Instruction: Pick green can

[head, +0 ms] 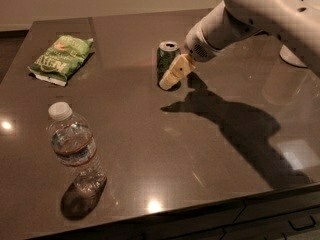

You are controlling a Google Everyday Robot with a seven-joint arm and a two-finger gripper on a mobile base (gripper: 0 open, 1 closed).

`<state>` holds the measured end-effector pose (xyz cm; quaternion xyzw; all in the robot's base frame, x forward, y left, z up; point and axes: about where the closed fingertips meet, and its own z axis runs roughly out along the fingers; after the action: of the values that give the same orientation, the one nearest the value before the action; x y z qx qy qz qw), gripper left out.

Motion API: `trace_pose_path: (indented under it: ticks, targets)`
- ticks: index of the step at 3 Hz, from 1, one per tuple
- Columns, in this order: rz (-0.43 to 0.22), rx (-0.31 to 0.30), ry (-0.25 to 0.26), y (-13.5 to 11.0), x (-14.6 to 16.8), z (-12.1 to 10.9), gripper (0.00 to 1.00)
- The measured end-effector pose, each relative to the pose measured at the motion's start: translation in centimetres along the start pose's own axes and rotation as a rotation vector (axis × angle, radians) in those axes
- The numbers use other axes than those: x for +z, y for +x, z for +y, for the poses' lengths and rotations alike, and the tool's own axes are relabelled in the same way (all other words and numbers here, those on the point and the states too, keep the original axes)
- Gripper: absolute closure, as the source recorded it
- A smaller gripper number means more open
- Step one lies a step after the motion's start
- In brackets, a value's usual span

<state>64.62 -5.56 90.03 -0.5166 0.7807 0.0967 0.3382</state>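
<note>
The green can (166,63) stands upright on the dark table (150,149), at centre back, its silver top rim showing. My gripper (173,75) hangs from the white arm that comes in from the upper right. Its cream-coloured fingers overlap the can's right front side, low near the can's base. I cannot tell whether they touch the can or sit just in front of it.
A light-green chip bag (61,58) lies flat at the back left. A clear water bottle (75,149) with a white cap stands at the front left. A white object (295,54) sits at the far right edge. The table's front edge runs along the bottom.
</note>
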Motion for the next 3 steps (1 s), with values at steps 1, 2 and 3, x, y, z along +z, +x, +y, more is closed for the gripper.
trace_pose_path:
  ticks: [1,2,3]
  targets:
    - [-0.030,0.006,-0.028,-1.3,1.5,-0.1,0.00]
    - [-0.051,0.010,-0.055,-2.2,2.2,-0.3,0.16]
    - [-0.069,0.015,-0.072,-2.6,2.2,-0.3,0.39]
